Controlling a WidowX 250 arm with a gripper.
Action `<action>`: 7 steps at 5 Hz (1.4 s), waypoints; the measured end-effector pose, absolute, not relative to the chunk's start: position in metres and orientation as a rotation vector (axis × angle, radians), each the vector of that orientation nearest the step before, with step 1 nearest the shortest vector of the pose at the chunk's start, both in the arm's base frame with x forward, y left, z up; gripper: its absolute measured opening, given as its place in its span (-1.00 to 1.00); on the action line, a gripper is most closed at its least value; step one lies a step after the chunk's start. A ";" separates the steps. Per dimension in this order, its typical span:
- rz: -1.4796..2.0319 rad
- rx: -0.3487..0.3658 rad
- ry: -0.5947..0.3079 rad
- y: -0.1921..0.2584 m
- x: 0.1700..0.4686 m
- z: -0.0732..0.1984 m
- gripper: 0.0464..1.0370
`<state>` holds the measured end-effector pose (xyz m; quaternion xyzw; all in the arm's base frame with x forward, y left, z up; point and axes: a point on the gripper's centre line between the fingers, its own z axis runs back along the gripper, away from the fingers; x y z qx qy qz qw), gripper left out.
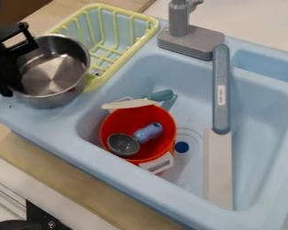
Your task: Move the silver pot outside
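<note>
The black gripper (13, 63) is at the upper left, over the left side of the silver pot (56, 74), overlapping its rim and hiding part of its wall. The pot is at the sink's upper-left corner, its open top facing up and its inside bare. It overlaps the near-left edge of the yellow drying rack. Whether it rests on the ledge or hangs just above it is unclear.
In the blue sink (140, 182) stands a red bucket (131, 119) holding a grey scoop with a blue handle. A teal-handled knife lies at its back rim. The yellow rack (129, 51) and grey faucet (185, 38) line the back; a blue-grey handle (221, 90) crosses the right.
</note>
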<state>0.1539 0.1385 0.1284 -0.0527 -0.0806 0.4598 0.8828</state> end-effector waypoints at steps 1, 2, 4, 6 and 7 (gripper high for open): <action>0.976 -0.087 -0.158 0.141 0.151 0.127 -0.66; 0.955 -0.090 -0.169 0.136 0.158 0.128 -0.18; 0.948 -0.058 -0.193 0.132 0.157 0.144 0.89; 0.962 -0.004 -0.222 0.130 0.151 0.170 0.92; 0.927 -0.014 -0.239 0.118 0.170 0.166 0.92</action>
